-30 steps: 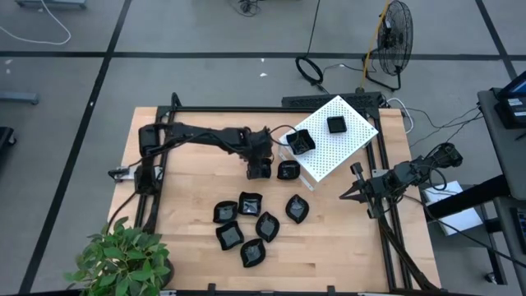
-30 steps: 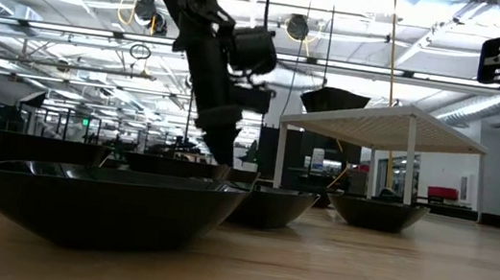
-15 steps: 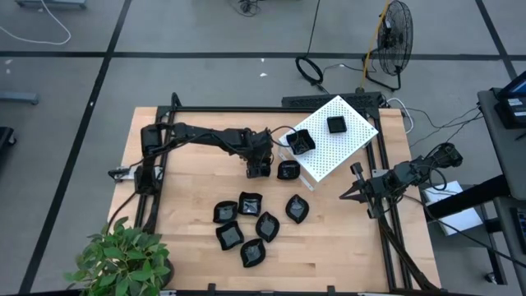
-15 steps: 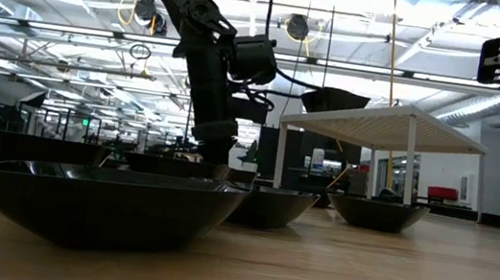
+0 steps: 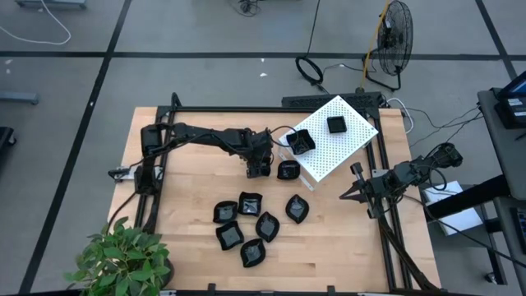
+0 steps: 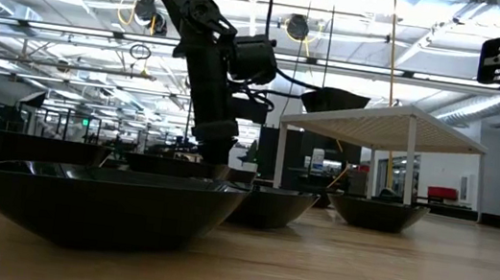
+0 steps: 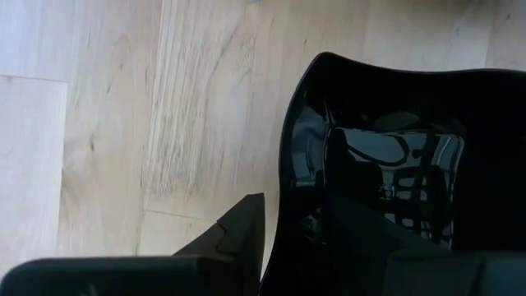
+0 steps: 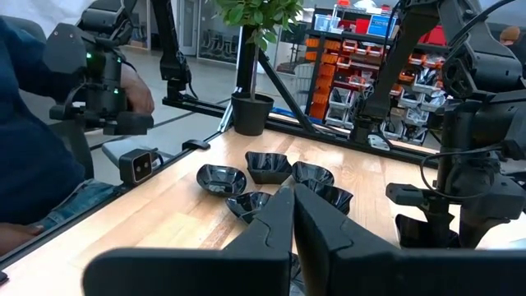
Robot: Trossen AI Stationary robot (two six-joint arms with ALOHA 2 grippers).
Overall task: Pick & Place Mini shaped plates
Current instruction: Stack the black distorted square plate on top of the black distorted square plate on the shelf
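Note:
My left gripper [image 5: 261, 169] points steeply down at the left rim of a glossy black mini shaped plate [image 5: 288, 170], which lies flat on the wooden table beside the white perforated box [image 5: 341, 140]. The gripper is open. In the left wrist view its fingers [image 7: 243, 232] stand across this plate's rim [image 7: 285, 156], one outside and one over the inside. Two more plates [image 5: 301, 141] [image 5: 336, 124] sit on the box. Several plates [image 5: 249, 203] lie flat nearer the table's front. My right gripper [image 5: 355, 194] waits shut at the table's right edge. My left gripper has one finger outside the plate's left rim [image 7: 283, 197] and one inside the plate, coming from above and slanting. A thin strip of table shows between the outer finger [image 7: 246, 226] and the rim. I cannot tell whether the inner finger touches the plate.
A potted plant [image 5: 123, 259] stands at the table's near left corner. Black frame rails [image 5: 156, 164] run along the table's left and right sides. In the right wrist view a person [image 8: 33, 140] sits beside the table. Bare wood lies left of the plate group.

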